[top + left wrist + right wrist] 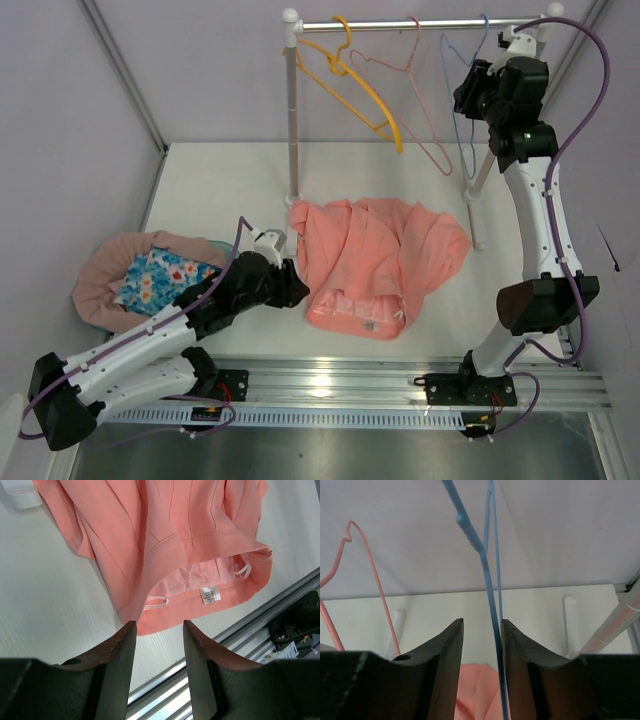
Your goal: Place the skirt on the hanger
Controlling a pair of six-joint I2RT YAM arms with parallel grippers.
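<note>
**Surface.** White tabletop (220,190). A ribbed aluminium rail (400,380) runs along its near edge.

**Room.** Pale grey-lilac walls (200,70) on three sides.

**Rack.** A white post (291,120) and a horizontal bar (400,24) stand at the far side of the tabletop. The bar carries an orange hanger (360,95), a pink hanger (425,130) and a blue hanger (493,625).

**Skirt** (375,260). Coral pink, lying flat on the tabletop in front of the rack, between the two arms.
- The waistband lies toward the near edge, open enough to show pale lining and a white label (210,596).
- The hem fans out toward the rack.
- The waist-to-hem axis runs near to far, leaning a little right at the far end.

**Left gripper** (159,627). Low over the tabletop, just beside the skirt's near-left corner. The jaws are parted moderately, with nothing between them.

**Right gripper** (481,624). Raised to the right end of the bar, well apart from the skirt. The jaws are set narrowly apart. The blue hanger's wire runs down through the gap, close to one jaw. Whether it touches cannot be told.

**Other.** A heap of dusty-pink cloth (100,270) with a blue floral fabric (165,275) on top lies at the left side of the tabletop, beside the left arm.
</note>
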